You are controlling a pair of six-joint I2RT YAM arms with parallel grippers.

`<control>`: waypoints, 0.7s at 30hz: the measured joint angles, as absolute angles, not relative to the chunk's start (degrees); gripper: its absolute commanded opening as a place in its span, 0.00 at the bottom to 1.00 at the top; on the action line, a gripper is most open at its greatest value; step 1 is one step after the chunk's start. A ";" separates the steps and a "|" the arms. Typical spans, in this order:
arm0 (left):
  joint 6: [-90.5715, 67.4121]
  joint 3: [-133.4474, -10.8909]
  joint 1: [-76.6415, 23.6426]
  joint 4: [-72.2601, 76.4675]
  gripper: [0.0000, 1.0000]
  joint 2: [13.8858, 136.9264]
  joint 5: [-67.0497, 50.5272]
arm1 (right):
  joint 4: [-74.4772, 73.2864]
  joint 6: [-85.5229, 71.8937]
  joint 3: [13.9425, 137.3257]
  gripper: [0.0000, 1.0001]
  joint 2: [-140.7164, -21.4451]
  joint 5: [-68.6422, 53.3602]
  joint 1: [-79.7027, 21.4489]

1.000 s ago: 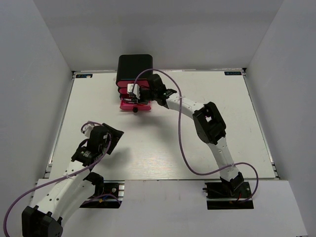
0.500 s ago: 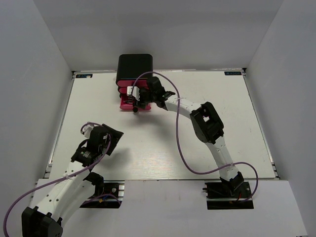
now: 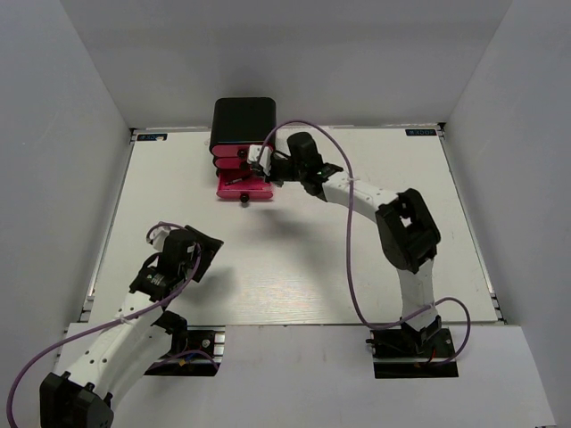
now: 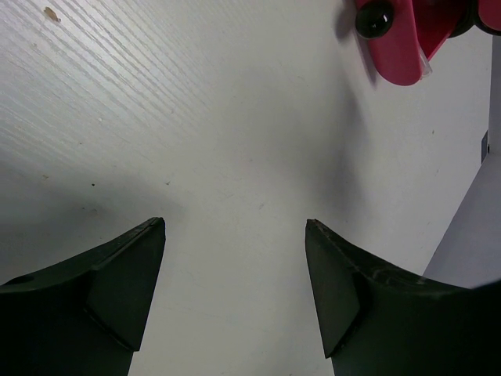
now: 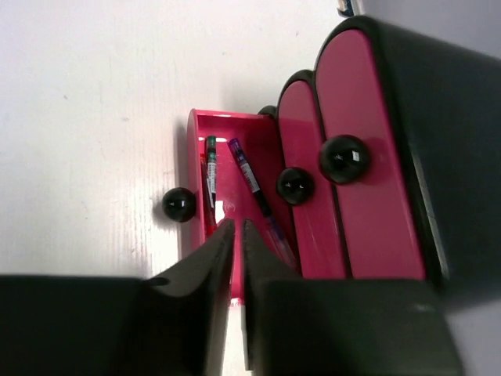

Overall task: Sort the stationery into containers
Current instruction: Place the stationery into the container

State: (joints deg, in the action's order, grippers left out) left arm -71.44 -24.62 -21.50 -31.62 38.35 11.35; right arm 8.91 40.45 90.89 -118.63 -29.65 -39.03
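The right gripper has pulled up from the open bottom drawer. A second ago it hung directly over that drawer, and in the overhead view it now sits over the drawer's right part, level with the front of the black cabinet. The right arm has also swung outward. The gripper's fingers are drawn almost together with only a thin slit between them, and nothing is in that slit, so whatever it carried appears to have been let go. Its wrist view shows three pens lying lengthwise in the pulled-out drawer, a green pen and a red pen beside a thin dark purple pen. A small white fleck near them is too small to identify. The middle drawer and top drawer look pushed in. The left gripper has not moved. It hovers over bare worktop well short of the cabinet, its fingers wide apart and holding nothing. No loose pens show on the worktop from above, so the sorting looks close to done. The likely remaining step is to press on the bottom drawer's knob and slide the drawer home. That push would need to be square, because the light cabinet could slide back.
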 measured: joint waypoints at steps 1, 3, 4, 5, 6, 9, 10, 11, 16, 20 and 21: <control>-71.44 -24.36 -21.50 -31.48 0.82 38.35 11.33 | 9.28 40.29 89.60 0.06 -117.03 -29.98 -38.81; -71.44 -24.08 -21.50 -31.31 0.82 38.41 11.20 | 9.50 39.79 87.61 0.00 -114.32 -30.41 -38.35; -71.44 -24.03 -21.50 -31.29 0.82 38.46 11.16 | 9.63 39.46 87.24 0.00 -113.75 -30.52 -38.11; -71.44 -24.03 -21.50 -31.27 0.82 38.50 11.16 | 9.72 39.42 86.63 0.00 -112.95 -30.61 -37.69; -71.44 -24.03 -21.50 -31.20 0.82 38.50 11.16 | 9.67 39.42 86.13 0.00 -112.62 -30.63 -37.41; -71.44 -24.03 -21.52 -31.14 0.82 38.50 11.16 | 8.71 39.68 84.82 0.00 -112.68 -30.63 -36.71; -71.44 -24.03 -21.52 -31.05 0.82 38.50 11.14 | 7.77 39.94 84.55 0.00 -112.86 -30.63 -36.51; -71.44 -24.03 -21.52 -30.92 0.82 38.50 11.14 | 6.81 40.38 84.53 0.00 -113.10 -30.61 -36.34; -71.44 -24.03 -21.52 -30.83 0.82 38.50 11.14 | 3.51 42.04 84.73 0.00 -115.33 -30.41 -35.73; -71.44 -24.03 -21.52 -30.81 0.82 38.37 11.14 | 0.78 43.44 85.54 0.00 -117.71 -29.74 -35.66; -71.44 -24.03 -21.52 -30.83 0.82 38.35 11.14 | -0.01 43.86 86.02 0.00 -118.34 -29.56 -35.66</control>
State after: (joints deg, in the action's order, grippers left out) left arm -71.44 -24.03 -21.52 -30.83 38.35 11.14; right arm -0.01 43.86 86.02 -118.34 -29.56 -35.66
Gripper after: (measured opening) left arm 0.819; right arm 0.005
